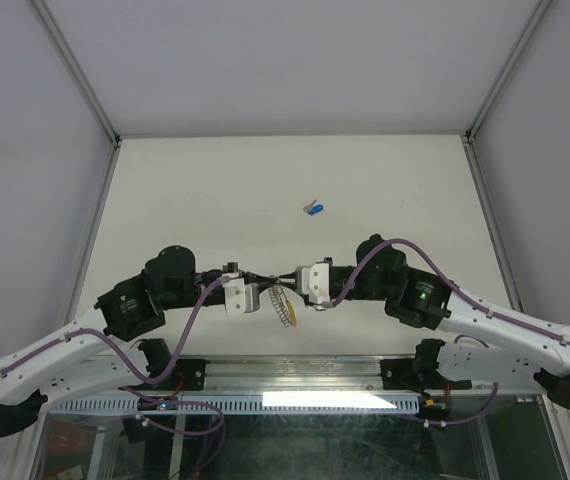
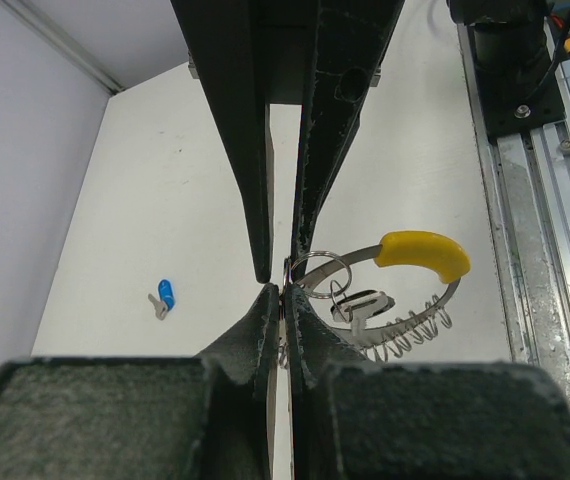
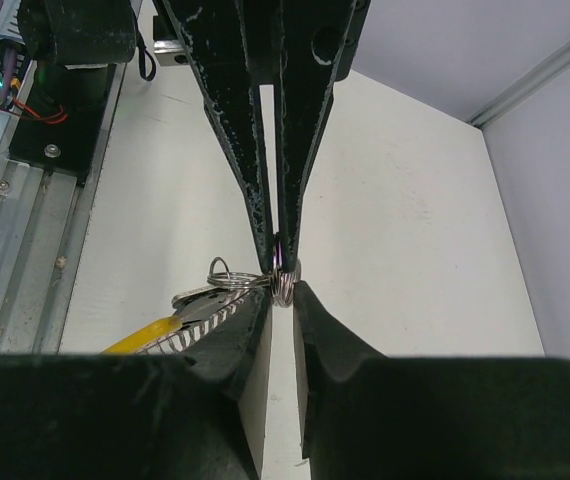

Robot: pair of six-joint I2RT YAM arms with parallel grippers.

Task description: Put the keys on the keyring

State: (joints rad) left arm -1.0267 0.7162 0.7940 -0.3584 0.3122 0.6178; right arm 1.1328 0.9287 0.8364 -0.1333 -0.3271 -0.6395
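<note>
1. Clamped narrow on one split ring (image 3: 283, 278), tip to tip near the table's (image 1: 185, 190) front edge: left gripper (image 1: 268, 282), right gripper (image 1: 287, 281).
2. Linked to it: keyring (image 2: 420, 250), silver key (image 2: 362, 303).
3. Well apart, farther back: blue key (image 1: 315, 209).

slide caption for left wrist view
Left gripper and right gripper pinch a small ring on the keyring; blue key apart.

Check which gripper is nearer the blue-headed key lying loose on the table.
Right, narrowly. The blue-headed key lies farther out than both. The right gripper sits just near-left of it, the left gripper further left. Both pinch a small split ring.
</note>
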